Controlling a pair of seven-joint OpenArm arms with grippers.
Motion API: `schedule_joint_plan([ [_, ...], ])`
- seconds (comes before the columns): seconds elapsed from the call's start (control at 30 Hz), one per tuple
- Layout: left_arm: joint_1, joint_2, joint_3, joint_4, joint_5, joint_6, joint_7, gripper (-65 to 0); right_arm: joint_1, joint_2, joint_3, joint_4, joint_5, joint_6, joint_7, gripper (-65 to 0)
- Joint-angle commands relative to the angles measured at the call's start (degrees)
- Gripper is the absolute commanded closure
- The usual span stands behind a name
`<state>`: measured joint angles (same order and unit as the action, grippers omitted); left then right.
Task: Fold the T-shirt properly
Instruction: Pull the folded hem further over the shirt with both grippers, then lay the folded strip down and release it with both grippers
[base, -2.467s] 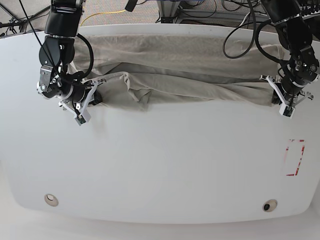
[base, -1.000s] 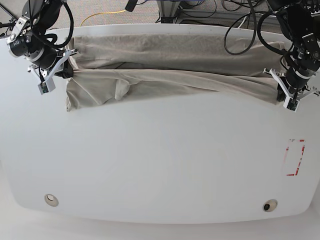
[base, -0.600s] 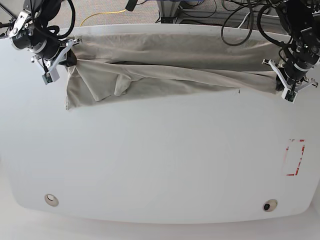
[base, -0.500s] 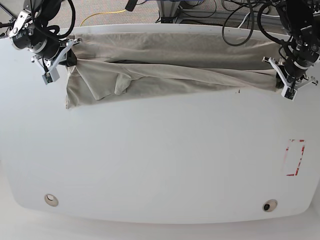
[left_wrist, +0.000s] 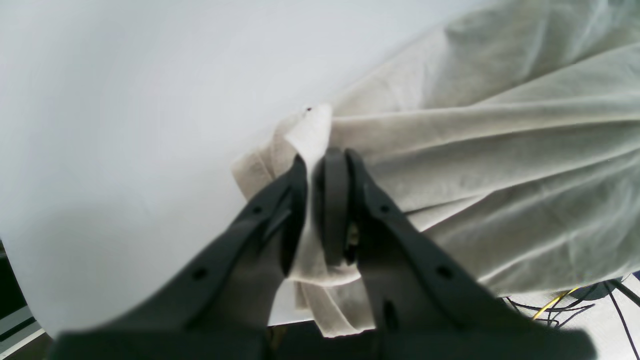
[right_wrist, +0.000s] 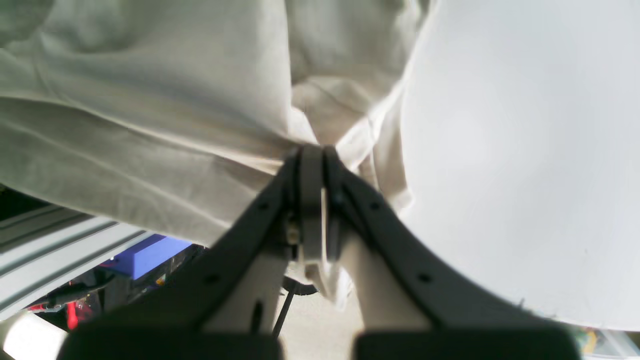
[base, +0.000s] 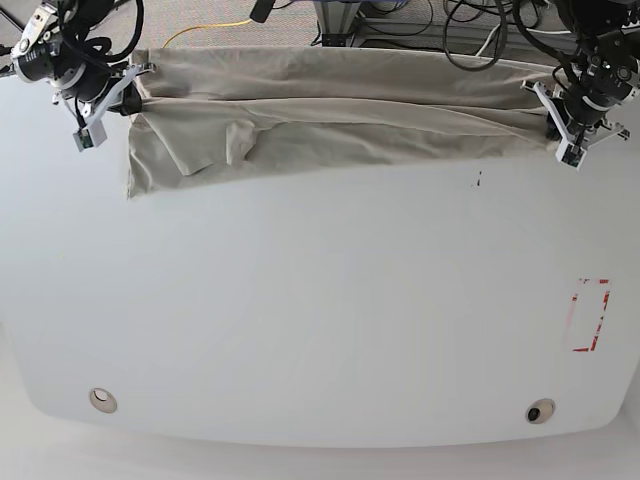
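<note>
Right, I have the shirt (base: 330, 125) stretched along the tabletop's (base: 320, 320) twelve-o'clock edge, left claw (left_wrist: 320, 165) and right claw (right_wrist: 312, 155) each clenched on an end. My worry: it overhangs there, so one slipping pinch could drag it off.

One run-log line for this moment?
left claw: shut on beige cloth T-shirt | right claw: shut on shirt | shirt stretched along white table far edge
</note>
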<state>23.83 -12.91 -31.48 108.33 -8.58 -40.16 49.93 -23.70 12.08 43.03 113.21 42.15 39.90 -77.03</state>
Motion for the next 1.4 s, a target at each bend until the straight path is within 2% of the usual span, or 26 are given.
schedule_joint_plan([
  [0.0, 0.03, -0.94, -0.03, 0.72, 0.1, 0.16, -0.83, -3.8, -0.08, 0.98, 0.36, 1.12, 0.35, 0.1, 0.68, 0.0],
  [0.1, 1.09, -0.94, 0.06, -0.07, 1.59, 0.16, -0.83, -13.2, -0.25, 0.8, 0.36, 1.12, 0.27, 0.1, 0.68, -4.4],
  [0.17, 1.09, -0.94, 0.06, -1.04, 3.0, 0.16, -0.83, -23.7, -0.43, 0.89, 0.36, 1.12, 0.18, 0.1, 0.68, -12.7],
  [0.23, 1.0, -0.94, 0.06, -2.09, 3.44, 0.16, -0.83, -31.1, -0.69, 0.98, 0.36, 1.12, 0.18, 0.1, 0.68, -20.8],
  [0.27, 0.47, -0.94, -0.21, -2.71, 3.44, 0.16, -0.83, -35.7, -0.78, 0.98, 0.54, 1.12, 0.18, 0.1, 0.68, -28.1],
  [0.37, -0.23, -1.38, -0.65, -3.06, 3.17, 0.16, -0.83, -38.5, -0.96, 0.89, 3.17, 1.12, 0.53, 0.1, 0.68, -41.4],
  [0.47, -0.41, -2.35, -1.53, -1.65, 1.41, 0.16, -0.75, -38.5, -0.34, 0.8, 6.25, 1.12, 2.2, 0.1, 0.68, -46.1],
  [0.67, -0.23, -2.52, -2.05, 3.97, -7.47, 0.16, -0.13, -38.5, 0.89, 1.07, 6.78, 1.12, 11.43, 0.1, 0.77, -46.0],
  [0.8, -0.67, -2.52, -2.05, 5.38, -13.27, 0.16, 5.76, -38.5, 2.91, 0.54, 3.26, 1.03, 13.8, 0.1, 0.77, -45.8],
  [0.9, -2.08, -2.17, -1.7, 4.59, -13.79, 0.16, 7.69, -38.5, 4.23, 0.1, -1.66, 0.77, 11.08, 0.1, 0.95, -43.1],
  [1.0, -2.16, 0.38, -1.17, 1.6, -10.01, 0.16, 7.69, -38.5, 4.85, -3.06, -4.56, 0.77, 4.75, 0.1, 0.95, -29.5],
  [1.07, -2.16, 1.52, -1.09, -0.25, -5.44, 0.16, 7.69, -38.5, 4.85, -4.74, -4.92, 0.68, 0.0, 0.1, 0.95, -17.9],
  [1.13, -2.16, 1.87, -1.09, -1.83, -2.1, 0.16, 7.52, -38.5, 4.85, -5.61, -5.79, 0.24, -4.22, 0.1, 0.95, -10.6],
  [1.17, -2.16, 1.87, -1.0, -2.88, -0.52, 0.16, 7.52, -38.5, 4.85, -5.7, -6.59, -0.2, -6.33, 0.1, 0.95, -8.4],
  [1.37, -2.6, 1.26, -1.0, -9.04, 1.06, 0.16, 7.34, -38.5, 4.85, -5.44, -7.99, -6.09, -16.44, 0.1, 4.2, -8.1],
])
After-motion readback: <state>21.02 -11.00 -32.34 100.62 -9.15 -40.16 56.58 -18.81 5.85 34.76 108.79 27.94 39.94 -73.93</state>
